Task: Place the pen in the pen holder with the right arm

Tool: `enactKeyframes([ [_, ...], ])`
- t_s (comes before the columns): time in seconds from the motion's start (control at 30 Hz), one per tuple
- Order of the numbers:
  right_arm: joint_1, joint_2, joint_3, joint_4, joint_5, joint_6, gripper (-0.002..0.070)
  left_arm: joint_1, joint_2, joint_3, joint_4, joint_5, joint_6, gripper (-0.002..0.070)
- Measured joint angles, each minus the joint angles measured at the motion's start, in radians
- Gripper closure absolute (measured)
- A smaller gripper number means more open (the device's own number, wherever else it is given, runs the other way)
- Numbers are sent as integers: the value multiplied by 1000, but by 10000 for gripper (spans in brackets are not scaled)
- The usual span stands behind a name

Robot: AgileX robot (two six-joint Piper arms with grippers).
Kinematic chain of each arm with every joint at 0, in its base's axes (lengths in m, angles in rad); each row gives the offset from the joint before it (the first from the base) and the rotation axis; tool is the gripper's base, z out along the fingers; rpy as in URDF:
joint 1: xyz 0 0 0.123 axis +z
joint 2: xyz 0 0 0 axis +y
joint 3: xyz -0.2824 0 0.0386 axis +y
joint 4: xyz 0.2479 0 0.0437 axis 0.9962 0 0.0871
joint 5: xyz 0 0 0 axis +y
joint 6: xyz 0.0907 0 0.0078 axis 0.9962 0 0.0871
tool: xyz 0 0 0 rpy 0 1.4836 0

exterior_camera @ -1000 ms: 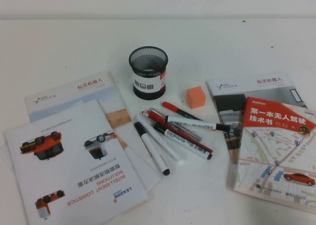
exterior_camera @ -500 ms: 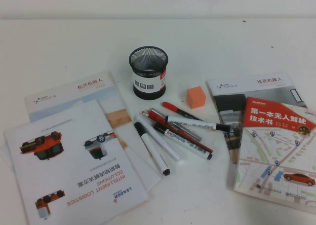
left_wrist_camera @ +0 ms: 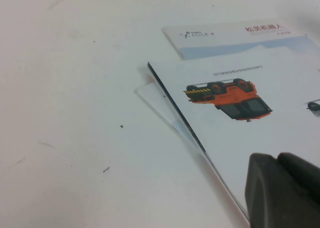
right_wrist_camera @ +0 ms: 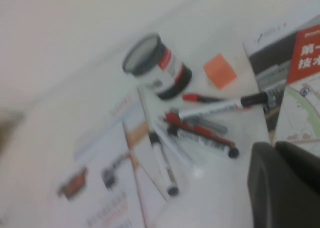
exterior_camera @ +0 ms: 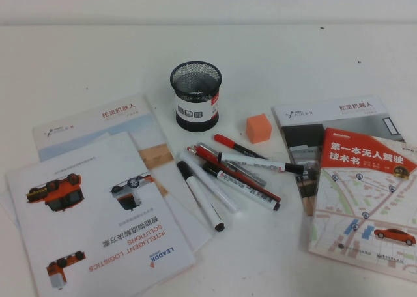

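Observation:
The pen [exterior_camera: 201, 197], a thick white marker with a black cap and a black tip end, lies on the table at the near-left edge of a pile of pens. It also shows in the right wrist view [right_wrist_camera: 162, 163]. The pen holder [exterior_camera: 195, 96], a black mesh cup with a white label band, stands upright behind the pile and looks empty; it also shows in the right wrist view [right_wrist_camera: 157, 65]. Neither arm shows in the high view. My right gripper [right_wrist_camera: 274, 147] hangs above the table, on the near side of the pens, fingers together and empty. My left gripper [left_wrist_camera: 278, 159] is shut over a brochure.
Several other pens and markers [exterior_camera: 244, 170] lie crossed beside the pen. An orange cube [exterior_camera: 258, 127] sits right of the holder. Brochures [exterior_camera: 98, 206] cover the left side and books [exterior_camera: 365, 186] the right. The far table [exterior_camera: 98, 56] is bare white.

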Motion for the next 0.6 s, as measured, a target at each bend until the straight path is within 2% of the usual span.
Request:
enactKeyframes([
  [0.3, 0, 483, -392, -356, 291, -2, 696, 0, 0, 0, 0, 0, 0, 678],
  [0.6, 1, 890, -778, -553, 588, -5, 696, 0, 0, 0, 0, 0, 0, 677],
])
